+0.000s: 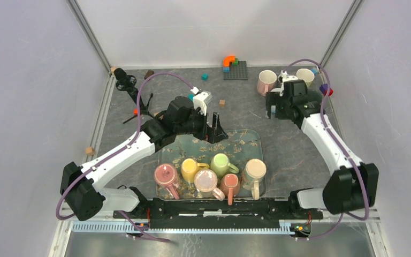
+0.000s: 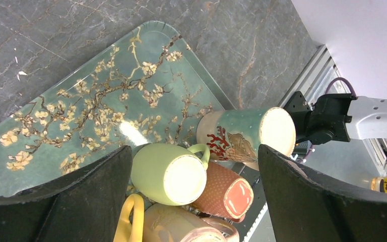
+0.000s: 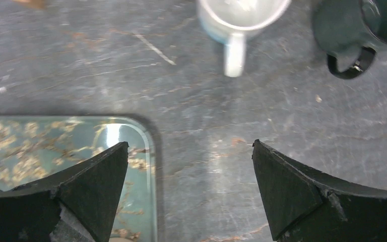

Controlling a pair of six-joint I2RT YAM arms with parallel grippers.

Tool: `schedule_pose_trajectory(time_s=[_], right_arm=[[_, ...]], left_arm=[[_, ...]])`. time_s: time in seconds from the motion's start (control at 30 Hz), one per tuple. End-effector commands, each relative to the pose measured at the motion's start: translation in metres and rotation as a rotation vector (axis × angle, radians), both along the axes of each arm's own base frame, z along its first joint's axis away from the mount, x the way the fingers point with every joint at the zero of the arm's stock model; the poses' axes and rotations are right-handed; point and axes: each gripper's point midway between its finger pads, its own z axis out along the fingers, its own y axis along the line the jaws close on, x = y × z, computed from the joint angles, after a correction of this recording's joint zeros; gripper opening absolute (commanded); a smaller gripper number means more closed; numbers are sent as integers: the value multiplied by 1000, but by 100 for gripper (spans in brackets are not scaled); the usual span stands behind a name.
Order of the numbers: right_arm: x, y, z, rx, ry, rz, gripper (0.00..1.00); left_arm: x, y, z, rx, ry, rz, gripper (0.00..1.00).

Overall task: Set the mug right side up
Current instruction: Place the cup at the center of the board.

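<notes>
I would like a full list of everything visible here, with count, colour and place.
tray: one, teal with blossoms, middle of table
mugs on tray: six, mixed colours, bases up, near edge
pink mug: one, far right
cream mug: one, far right
dark mug: one, beyond tray
brick plate: one, grey, orange and green bricks on it, far edge
small cubes: several, teal and brown, scattered
left arm: white, jaws open above tray
right arm: white, jaws open near far mugs
</notes>
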Motion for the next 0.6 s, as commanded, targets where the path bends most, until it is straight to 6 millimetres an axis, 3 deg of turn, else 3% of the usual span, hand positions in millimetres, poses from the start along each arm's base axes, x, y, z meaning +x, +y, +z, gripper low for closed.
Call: schedule_pose_trajectory(time_s=[0.0, 0.4, 0.57], right_arm=[[-22, 39, 25, 35, -87, 102, 98], [-109, 103, 56, 182, -108, 304, 98], [-154, 134, 50, 215, -22, 414, 98]], left_arm=[[-2, -5, 4, -26, 5, -17, 100], [13, 19, 10, 27, -27, 90, 100], [21, 32, 11, 49, -36, 136, 100]])
